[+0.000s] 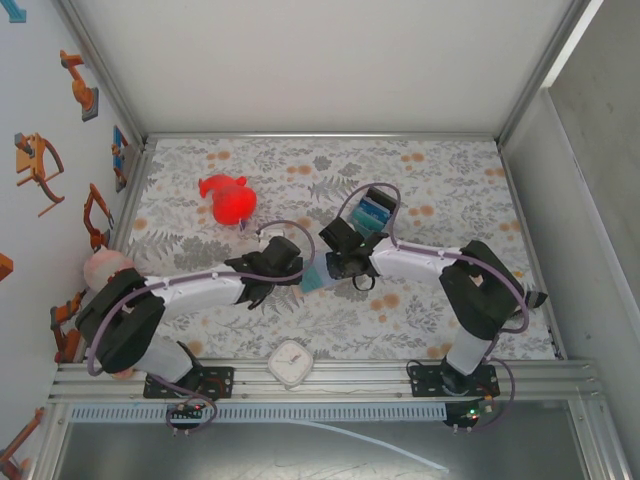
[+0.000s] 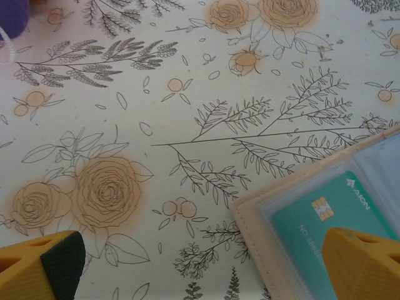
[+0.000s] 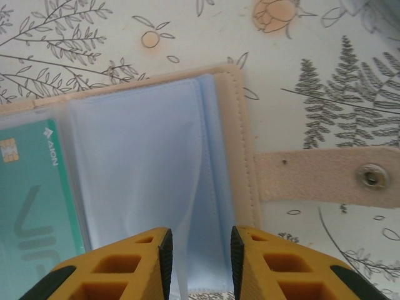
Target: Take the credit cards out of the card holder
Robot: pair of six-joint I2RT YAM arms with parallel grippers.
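Cloth, floral print, orange and grey, covering the table (image 1: 450, 320).

1. Pink ball (image 1: 103, 264), far left edge, beside the left arm's base.
2. Red toy (image 1: 228, 198), on the cloth left of centre, well apart from the wallet.
3. Left gripper (image 2: 200, 275): yellow fingers (image 2: 44, 265) spread wide and holding nothing; one finger stands over the wallet's corner.
4. White clock (image 1: 291, 362), on the near rail between the two bases.
5. Card holder (image 3: 240, 144), tan, lying open and flat at table centre between the grippers, light blue lining up, snap tab (image 3: 312, 175) stretched out flat.
6. Credit card (image 2: 312, 231), teal, chip visible, inside a clear sleeve of the holder.
7. Right gripper (image 3: 200, 262): over the empty blue sleeve, pads narrowly parted; whether they nip the sleeve cannot be told.
8. Blue-and-teal block (image 1: 373, 212), black-edged, just beyond the right gripper.
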